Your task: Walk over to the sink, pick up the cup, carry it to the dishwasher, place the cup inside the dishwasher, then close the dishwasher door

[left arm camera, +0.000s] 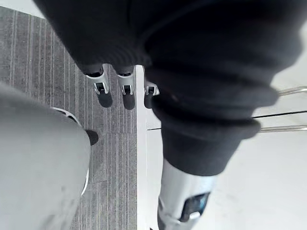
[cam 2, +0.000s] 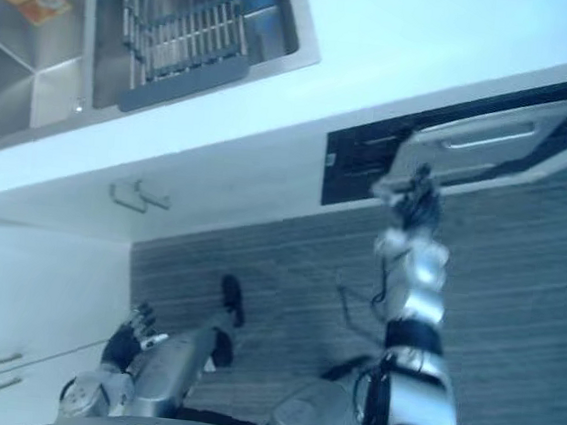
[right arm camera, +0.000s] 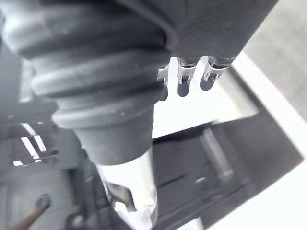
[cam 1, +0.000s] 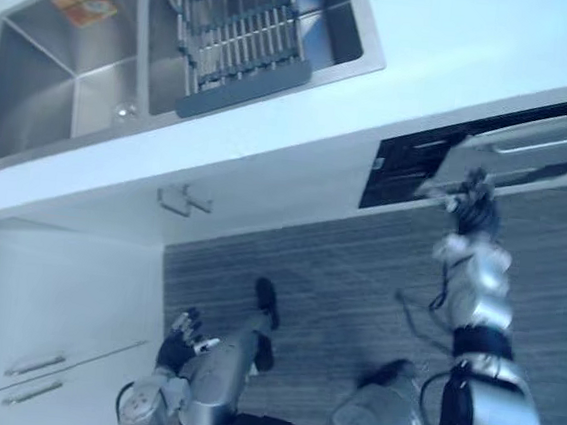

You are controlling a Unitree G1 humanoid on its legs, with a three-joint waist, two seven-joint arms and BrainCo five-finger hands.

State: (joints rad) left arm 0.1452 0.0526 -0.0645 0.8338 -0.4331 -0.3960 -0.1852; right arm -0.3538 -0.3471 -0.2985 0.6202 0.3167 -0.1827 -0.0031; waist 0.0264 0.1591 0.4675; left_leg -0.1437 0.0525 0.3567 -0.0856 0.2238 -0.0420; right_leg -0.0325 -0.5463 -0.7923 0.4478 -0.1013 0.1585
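Note:
The dishwasher sits under the white counter at the right, its pale door point(cam 1: 531, 146) partly down over a dark opening point(cam 1: 408, 169). My right hand point(cam 1: 473, 201) reaches up to the door's near edge. In the right wrist view its straight fingers point(right arm camera: 184, 76) rest against the door's pale face point(right arm camera: 211, 105), with the dark inside of the dishwasher point(right arm camera: 206, 163) past it. My left hand point(cam 1: 181, 338) hangs low beside the white cabinet, fingers point(left arm camera: 103, 86) relaxed and holding nothing. The steel double sink point(cam 1: 65, 81) lies at the top left.
A metal dish rack point(cam 1: 241, 28) fills the sink's right basin, and an orange patch point(cam 1: 85, 3) shows in the left one. White drawers with bar handles point(cam 1: 38, 365) stand at the lower left. A small metal hook point(cam 1: 182, 200) hangs on the cabinet front. Grey striped floor point(cam 1: 337, 278) lies between.

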